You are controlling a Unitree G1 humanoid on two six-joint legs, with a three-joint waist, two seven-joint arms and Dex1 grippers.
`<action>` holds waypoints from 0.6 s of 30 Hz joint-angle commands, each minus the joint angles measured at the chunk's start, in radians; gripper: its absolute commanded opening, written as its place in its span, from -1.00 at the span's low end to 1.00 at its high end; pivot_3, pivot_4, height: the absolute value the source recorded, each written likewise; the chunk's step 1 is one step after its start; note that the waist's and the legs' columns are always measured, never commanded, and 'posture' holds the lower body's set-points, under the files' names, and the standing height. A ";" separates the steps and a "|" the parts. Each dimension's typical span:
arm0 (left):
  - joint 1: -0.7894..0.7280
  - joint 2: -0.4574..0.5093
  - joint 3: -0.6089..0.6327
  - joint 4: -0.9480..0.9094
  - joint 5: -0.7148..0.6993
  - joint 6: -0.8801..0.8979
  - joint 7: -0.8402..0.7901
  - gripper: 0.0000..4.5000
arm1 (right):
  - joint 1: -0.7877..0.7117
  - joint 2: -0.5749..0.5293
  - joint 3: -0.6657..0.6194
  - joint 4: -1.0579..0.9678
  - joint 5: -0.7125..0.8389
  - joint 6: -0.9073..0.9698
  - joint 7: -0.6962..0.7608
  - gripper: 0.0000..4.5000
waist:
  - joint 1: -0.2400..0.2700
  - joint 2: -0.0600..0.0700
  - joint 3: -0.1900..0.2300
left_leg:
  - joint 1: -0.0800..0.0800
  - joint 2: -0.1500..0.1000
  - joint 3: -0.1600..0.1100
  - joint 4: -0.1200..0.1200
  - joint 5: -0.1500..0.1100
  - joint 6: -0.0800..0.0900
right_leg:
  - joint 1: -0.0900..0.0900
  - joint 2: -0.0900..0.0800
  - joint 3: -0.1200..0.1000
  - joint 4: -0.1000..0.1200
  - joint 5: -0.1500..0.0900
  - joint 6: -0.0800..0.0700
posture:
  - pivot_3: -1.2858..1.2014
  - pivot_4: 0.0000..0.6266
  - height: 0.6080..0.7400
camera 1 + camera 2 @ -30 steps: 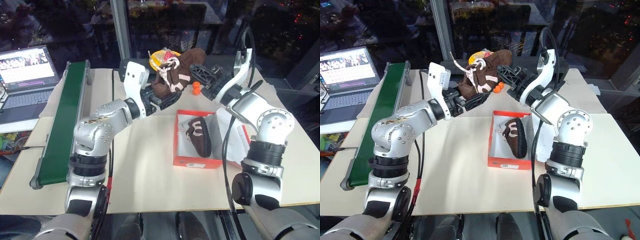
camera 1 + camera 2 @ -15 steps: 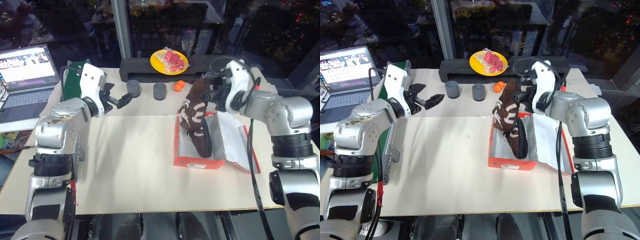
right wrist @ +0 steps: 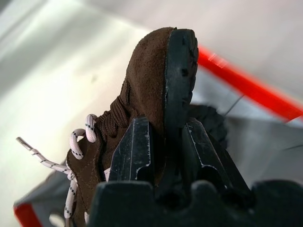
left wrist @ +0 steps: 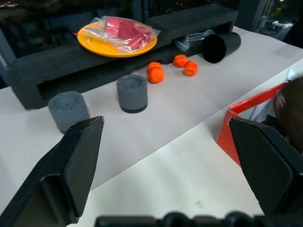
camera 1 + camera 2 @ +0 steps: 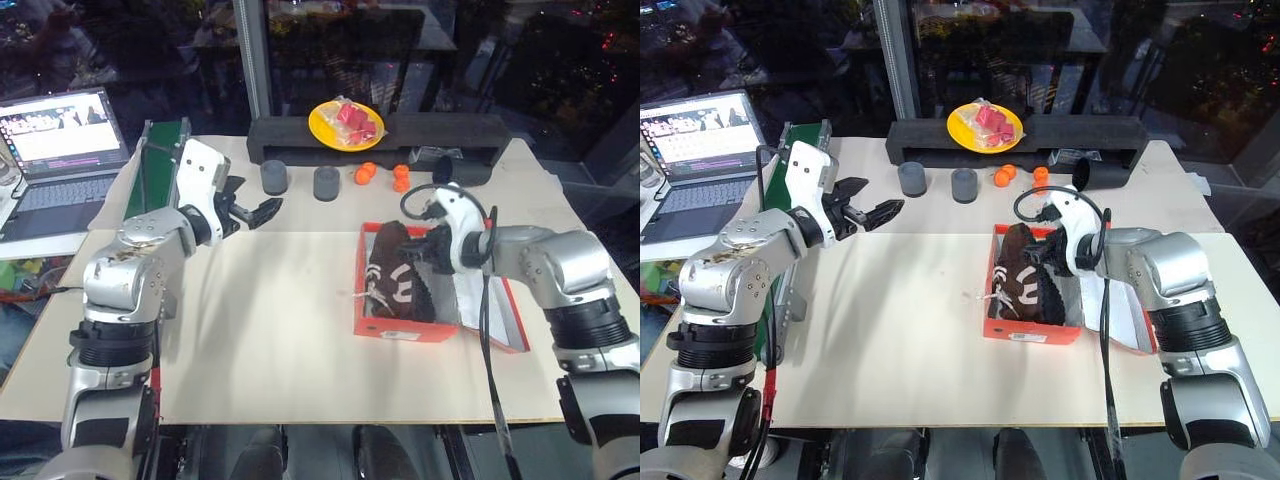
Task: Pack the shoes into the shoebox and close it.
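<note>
Since a second ago your right gripper point(image 3: 163, 156) has come down from above the table with the second shoe point(image 5: 1018, 262) and now holds it low inside the shoebox point(image 5: 385, 329), while your left gripper point(image 5: 252, 212) has drawn away to the left and hangs over the bare table point(image 5: 260, 330), fingers spread wide and holding nothing. Your right fingers point(image 3: 137, 151) are nearly closed, pinching the shoe's heel: one sits on the brown suede, the other on the black sole, so the toe points away from them and the shoe can be laid alongside the first shoe point(image 5: 415, 295), which lies just beside it in the box. Both shoes are dark brown with pale laces, one lace end trailing loose beside the fingers. You see the red box open, its lid point(image 5: 495, 305) lying flat under your right forearm.
</note>
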 commanded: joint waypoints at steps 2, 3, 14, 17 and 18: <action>0.023 -0.006 0.030 -0.063 -0.010 0.008 0.019 1.00 | -0.031 -0.030 0.037 -0.017 -0.048 0.021 0.055 -0.85 | -0.001 0.000 0.000 | 0.000 0.000 0.000 0.000 0.000 0.000 | 0.000 0.000 0.000 0.000 0.000 0.000 | 0.03 -0.52 1.00; 0.028 -0.007 0.031 -0.069 -0.011 0.010 0.022 1.00 | -0.036 -0.033 0.044 -0.018 -0.055 0.020 0.067 -0.85 | -0.001 0.000 0.000 | 0.000 0.000 0.000 0.000 0.000 0.000 | 0.000 0.000 0.000 0.000 0.000 0.000 | 0.03 -0.52 1.00; 0.062 -0.051 0.029 -0.096 -0.004 0.004 0.052 1.00 | -0.008 -0.077 0.359 0.164 -0.267 -0.156 0.362 -0.85 | 0.002 -0.003 -0.003 | 0.001 0.000 0.000 0.001 0.000 0.000 | 0.002 0.000 -0.001 0.000 0.000 0.000 | 0.03 -0.52 1.00; 0.080 -0.062 0.026 -0.111 -0.003 0.002 0.061 1.00 | -0.034 -0.037 0.425 0.353 -0.391 -0.299 0.397 -0.85 | 0.005 -0.006 -0.004 | 0.011 0.000 -0.001 0.000 -0.001 0.001 | 0.014 0.000 -0.003 -0.004 -0.001 0.001 | 0.03 -0.52 1.00; 0.086 -0.065 0.028 -0.118 -0.004 0.004 0.063 1.00 | -0.048 -0.016 0.447 0.431 -0.439 -0.360 0.397 -0.85 | 0.005 -0.010 -0.007 | 0.016 0.000 -0.001 0.000 -0.001 0.000 | 0.019 0.000 -0.003 -0.006 -0.003 0.004 | 0.03 -0.52 1.00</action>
